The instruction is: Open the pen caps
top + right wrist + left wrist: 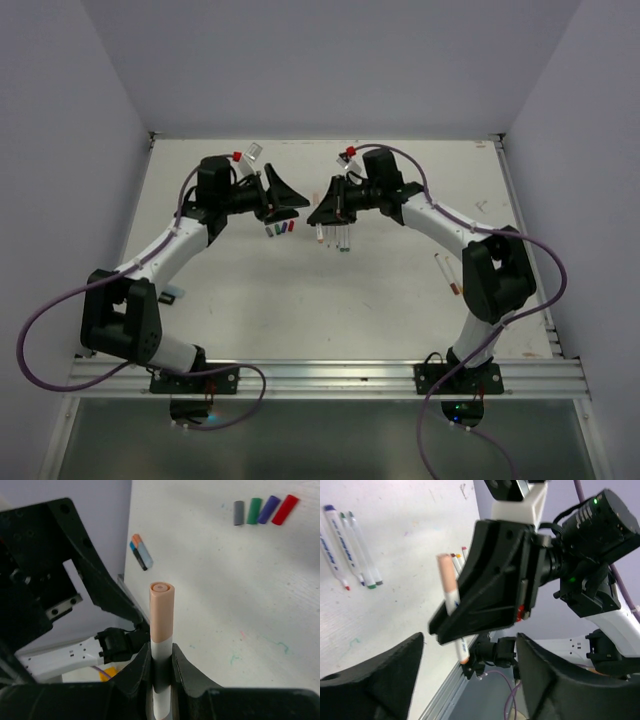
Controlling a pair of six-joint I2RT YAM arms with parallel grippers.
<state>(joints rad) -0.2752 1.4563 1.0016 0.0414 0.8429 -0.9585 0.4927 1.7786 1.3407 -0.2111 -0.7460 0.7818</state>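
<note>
Fingers (375,680) of the left hand (470,640) sat closest to the lens, spread wide, nothing gripped; that hand was lined up facing the right hand (161,652), presumably so the cap could be taken end-on; right hand was clamped on the pale body of a pen (161,647) just below the peach cap (161,610), leaving the cap fully exposed for the pull; cap was seated on the pen, held in the air between both hands; four loose caps (262,511) were laid in a row on the surface (210,580); uncapped pens (355,550) were parked in a separate row, likely to keep finished parts out of the work zone.
</note>
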